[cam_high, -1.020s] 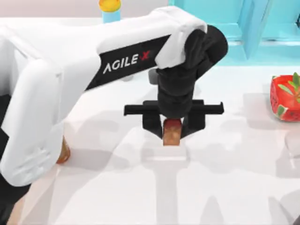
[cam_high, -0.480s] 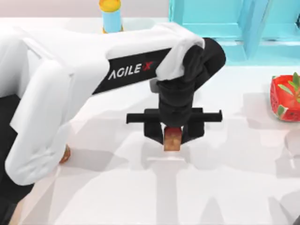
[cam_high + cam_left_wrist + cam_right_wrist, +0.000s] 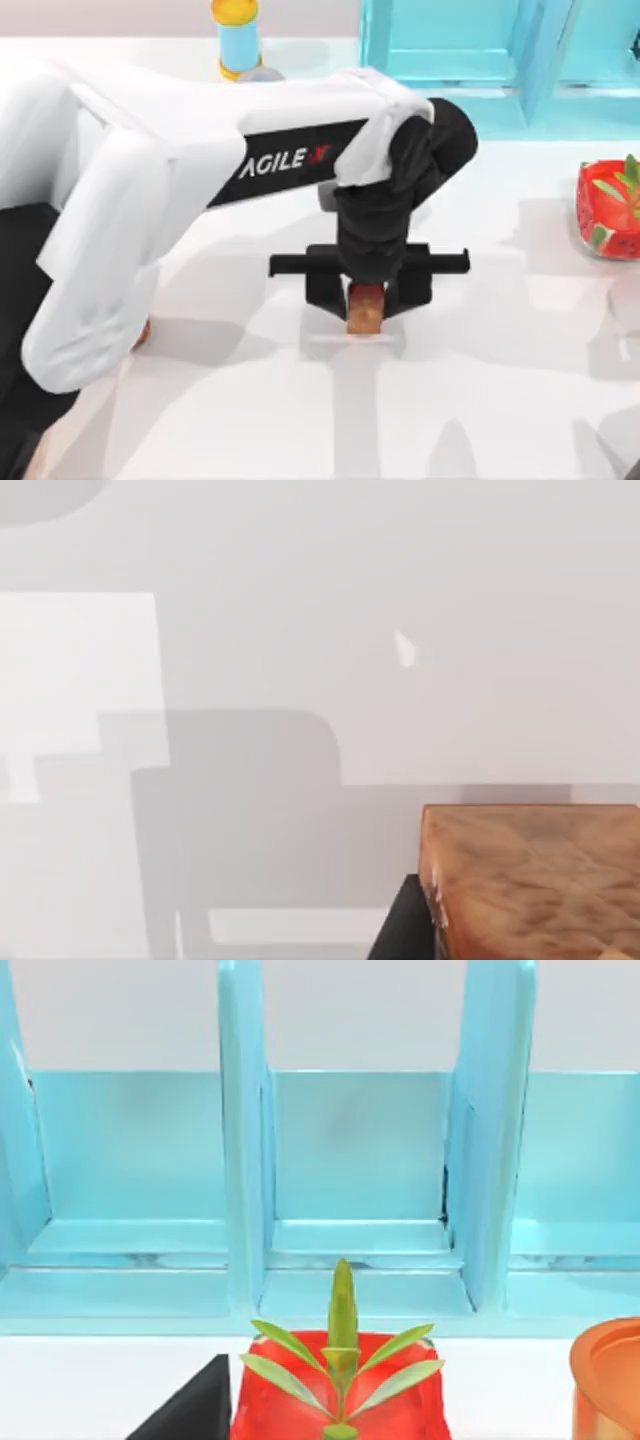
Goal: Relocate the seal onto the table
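The seal (image 3: 366,308), a small tan block with a dark red top, stands upright between the black fingers of my left gripper (image 3: 367,300), which is shut on it over the middle of the white table (image 3: 300,420). In the left wrist view the seal's tan body (image 3: 530,880) sits close above the white table (image 3: 300,680), with one black finger (image 3: 405,930) beside it. I cannot tell whether the seal's base touches the surface. My right arm is parked at the right, and a dark part of my right gripper (image 3: 190,1405) faces the shelf.
A turquoise shelf unit (image 3: 460,50) lines the back right. A red pot with a green plant (image 3: 610,208) stands at the right edge. A blue bottle with a yellow cap (image 3: 238,35) stands at the back. An orange-brown piece (image 3: 140,332) peeks from under my left arm.
My left gripper has come down toward the table with the seal still held, drawing slightly toward the front. Its shadow has closed in under the seal.
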### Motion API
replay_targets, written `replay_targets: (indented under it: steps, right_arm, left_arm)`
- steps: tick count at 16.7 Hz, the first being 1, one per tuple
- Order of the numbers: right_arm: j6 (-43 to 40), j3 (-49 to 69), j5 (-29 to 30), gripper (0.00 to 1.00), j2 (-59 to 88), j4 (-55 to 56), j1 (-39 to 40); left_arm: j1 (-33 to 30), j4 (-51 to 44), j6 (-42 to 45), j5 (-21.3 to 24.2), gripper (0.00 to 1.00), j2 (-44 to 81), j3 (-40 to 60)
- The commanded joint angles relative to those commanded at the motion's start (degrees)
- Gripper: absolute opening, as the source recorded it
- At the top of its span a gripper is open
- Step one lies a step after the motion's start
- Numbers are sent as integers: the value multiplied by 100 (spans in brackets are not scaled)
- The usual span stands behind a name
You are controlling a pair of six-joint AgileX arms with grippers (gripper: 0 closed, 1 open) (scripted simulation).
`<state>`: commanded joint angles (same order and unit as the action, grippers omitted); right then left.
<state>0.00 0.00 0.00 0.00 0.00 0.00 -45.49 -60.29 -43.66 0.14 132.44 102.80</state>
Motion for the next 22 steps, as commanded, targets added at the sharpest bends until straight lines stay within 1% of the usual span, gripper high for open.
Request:
replay_targets:
  steps: [11,12,22]
  right_arm:
    - [0,0,0,100,0,0,0]
    - [0,0,0,100,0,0,0]
    - [0,0,0,100,0,0,0]
  left_arm:
    - [0,0,0,0,98,0,0]
    - [0,0,0,0,100,0,0]
    - [-3,-87,-11,0,100,33,88]
